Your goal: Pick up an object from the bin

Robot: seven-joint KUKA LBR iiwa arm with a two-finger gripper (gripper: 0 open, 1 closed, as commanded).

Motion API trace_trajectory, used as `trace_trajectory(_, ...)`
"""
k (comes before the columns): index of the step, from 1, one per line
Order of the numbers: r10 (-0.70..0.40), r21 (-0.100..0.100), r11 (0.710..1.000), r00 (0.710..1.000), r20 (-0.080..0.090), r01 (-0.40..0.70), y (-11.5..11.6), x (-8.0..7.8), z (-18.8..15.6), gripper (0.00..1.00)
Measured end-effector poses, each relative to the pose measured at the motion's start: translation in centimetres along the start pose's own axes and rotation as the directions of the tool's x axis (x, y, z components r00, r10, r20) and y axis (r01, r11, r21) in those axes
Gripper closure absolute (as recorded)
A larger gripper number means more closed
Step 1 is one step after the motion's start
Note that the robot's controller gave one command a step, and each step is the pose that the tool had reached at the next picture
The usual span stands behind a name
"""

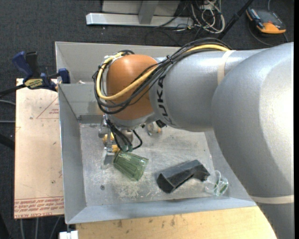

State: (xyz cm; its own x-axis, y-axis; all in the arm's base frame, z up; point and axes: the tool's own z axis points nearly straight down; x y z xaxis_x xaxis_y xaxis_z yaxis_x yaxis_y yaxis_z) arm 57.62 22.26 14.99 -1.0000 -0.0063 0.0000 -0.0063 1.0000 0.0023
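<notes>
Green ribbed cup (131, 166) lying mid-bin | gripper (110, 153) at its left end, partly hidden | grip: cannot tell

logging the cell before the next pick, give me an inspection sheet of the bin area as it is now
surface: grey metal bin, floor scuffed, pale crumbs near front
job's things: green ribbed translucent cup on its side, left of centre
clutter: black angular plastic piece; small clear item at its right
grippers: gripper low at the cup's left end
cables: yellow and black cables looped over the orange wrist cover
surroundings: dark floor, loose cords at top
</notes>
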Motion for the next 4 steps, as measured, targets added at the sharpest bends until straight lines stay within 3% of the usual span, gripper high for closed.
trace_trajectory(1, -0.214, -0.005, 0.977, 0.977, 0.022, 0.214, -2.65, -2.79, 3.09, 0.00)
trace_trajectory(2, -0.237, 0.000, 0.971, 0.971, 0.003, 0.237, -2.85, -2.20, 3.47, 1.00)
trace_trajectory(3, -0.236, 0.000, 0.972, 0.972, 0.002, 0.236, -2.89, -2.20, 3.49, 0.00)
trace_trajectory(4, -0.236, 0.000, 0.972, 0.972, 0.002, 0.236, -2.90, -2.20, 3.49, 0.00)
